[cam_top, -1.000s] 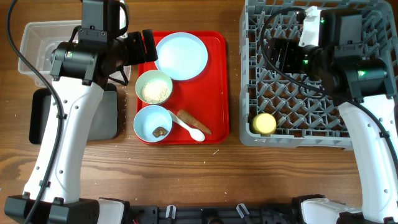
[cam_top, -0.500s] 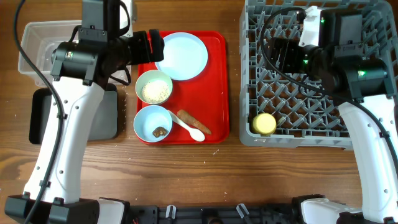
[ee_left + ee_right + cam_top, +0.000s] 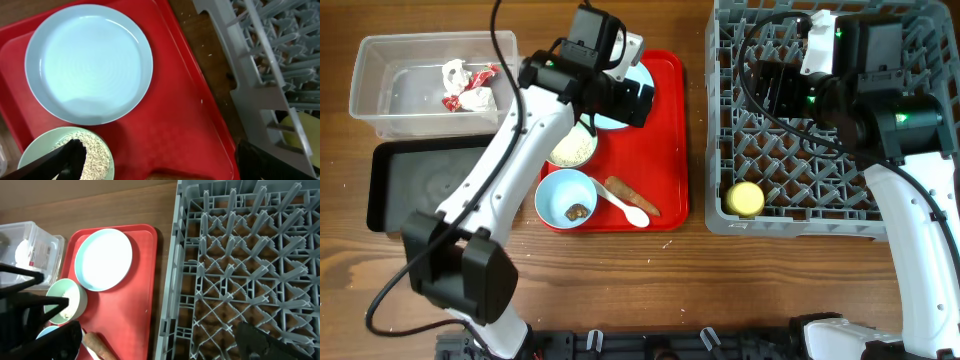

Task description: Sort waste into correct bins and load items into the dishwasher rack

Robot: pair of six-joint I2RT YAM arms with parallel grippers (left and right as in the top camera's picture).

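Progress partial: yellow cup [image 3: 744, 198] in rack's near left corner; my right gripper [image 3: 160, 332] above the rack, spread wide, nothing held. Wrapper [image 3: 483, 73], tissue [image 3: 455, 72] in clear tub [image 3: 365, 90]. Left gripper [image 3: 160, 155] wide, holding nothing; plate [image 3: 90, 60] just ahead, green bowl [image 3: 37, 147] under one finger. Blue bowl [image 3: 565, 190], spoon [image 3: 625, 208], long scrap [image 3: 630, 193] left.

Red tray [image 3: 185, 120] bare right of plate [image 3: 89, 62] (rack wall [image 3: 255, 97] hems it).

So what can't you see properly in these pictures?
Overhead: the left arm hides most of the plate.
Left wrist: the bottom edge cuts off the green bowl; the rack wall hides most of the yellow cup.
Right wrist: the long brown scrap runs off the bottom edge.
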